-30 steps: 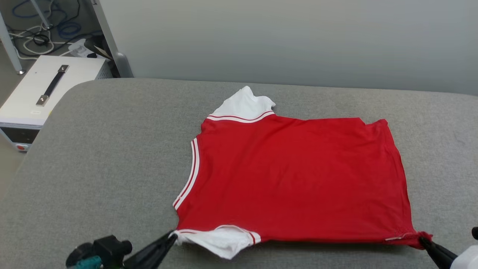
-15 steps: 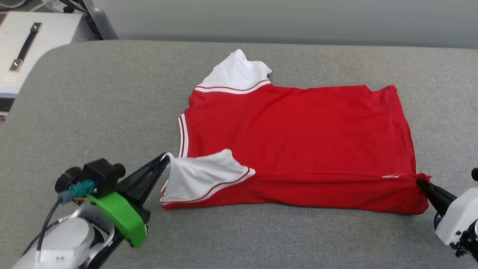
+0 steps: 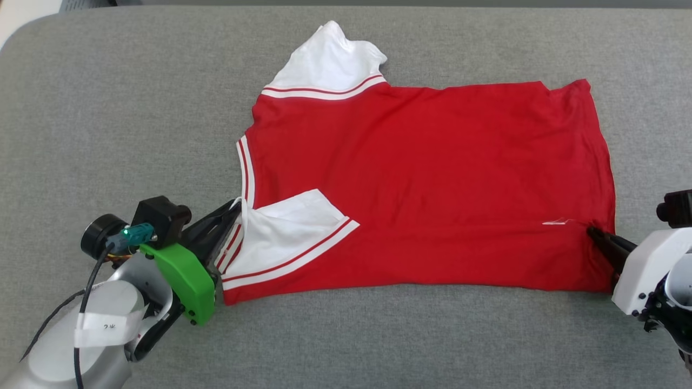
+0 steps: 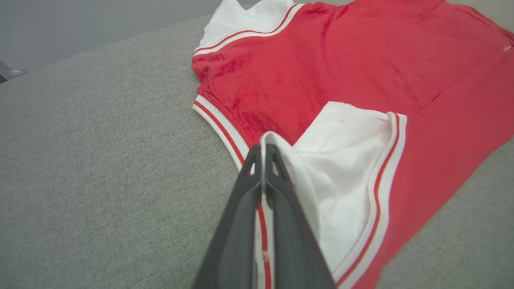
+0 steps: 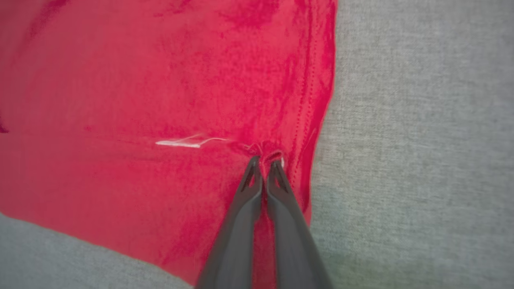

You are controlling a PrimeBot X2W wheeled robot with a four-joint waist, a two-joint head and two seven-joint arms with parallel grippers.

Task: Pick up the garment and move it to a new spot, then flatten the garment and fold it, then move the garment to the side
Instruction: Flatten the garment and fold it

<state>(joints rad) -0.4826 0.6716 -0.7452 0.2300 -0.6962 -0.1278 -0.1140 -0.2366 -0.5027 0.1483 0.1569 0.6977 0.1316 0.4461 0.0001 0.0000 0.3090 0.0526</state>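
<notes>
Status: the garment [image 3: 421, 162] lies spread mid-way across the grey fabric worktop [image 3: 135, 108], neck end toward the robot's left, hem toward its right. The near long edge is doubled over onto the body, so the near sleeve [image 3: 286, 232] rests on the red panel instead of sticking out over the worktop.

Left end effector [image 3: 237, 208]: fingers clamped together on the corner of that sleeve's cuff, just beside the striped neck trim [image 3: 244, 162]. The left wrist view shows white cloth pinched right at the tips.

Right end effector [image 3: 593, 233]: closed on the hem corner, with red cloth bunched at the tips and a small white tag [image 3: 557, 221] just beside them. The right wrist view confirms there is no gap between the fingers.

Why the two-end hold, as I read it: the fabric looks thin and slick, and pinching both ends of the same edge holds it taut between them. That lets the crease along the near side run straight rather than sagging mid-span.

The far sleeve [image 3: 327, 59] lies flat on the worktop, poking past the far edge — not yet folded in.

My read on progress: flattening looks done, since the body is nearly wrinkle-free. The first lengthwise fold is in hand, and the far-side fold and the move aside remain.

Risk: an uneven release could drag the edge askew or let the sleeve flip back out. I'd set both ends down, then open together.
</notes>
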